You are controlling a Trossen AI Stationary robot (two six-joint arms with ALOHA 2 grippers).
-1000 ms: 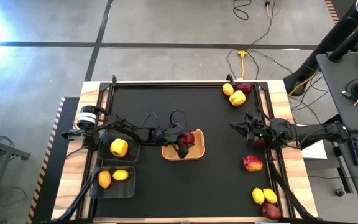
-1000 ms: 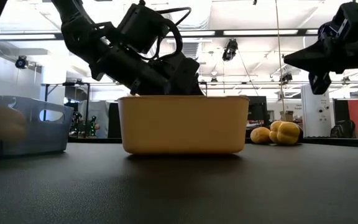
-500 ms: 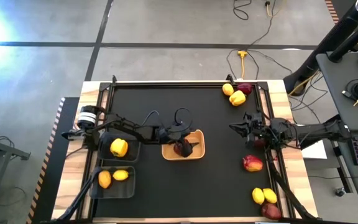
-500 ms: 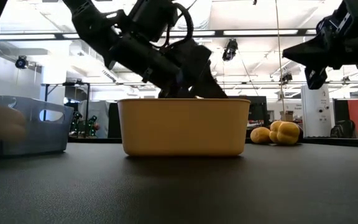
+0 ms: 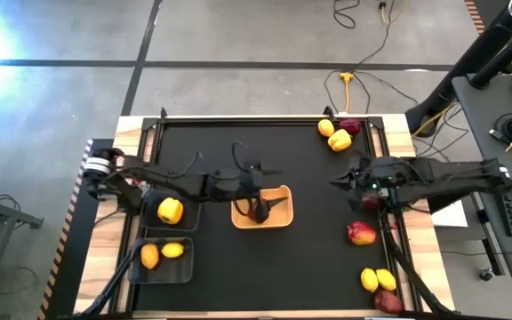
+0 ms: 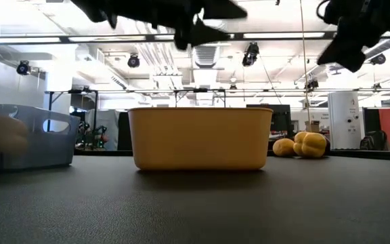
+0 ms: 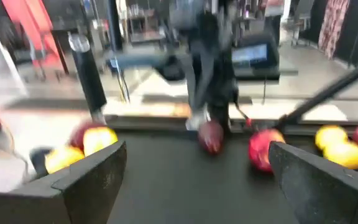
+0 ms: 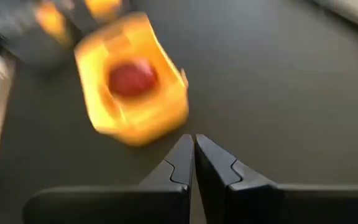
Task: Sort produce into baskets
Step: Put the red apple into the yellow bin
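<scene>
Dark red round fruit [image 8: 131, 78] is lying inside the shallow yellow-tan tray [image 5: 280, 219]; left gripper [image 5: 260, 210] is hovering above it, fingers apart, while right gripper [image 5: 337, 183] is waiting beside it, fingers together.

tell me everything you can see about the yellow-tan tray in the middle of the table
The yellow-tan tray is a shallow rectangular tub with rounded corners and smooth, opaque, plastic-looking walls. It sits upright and flat on the black table mat, near the middle. One dark red fruit lies inside it. The left gripper is above the tray, open and empty, clear of the rim in the low view.
</scene>
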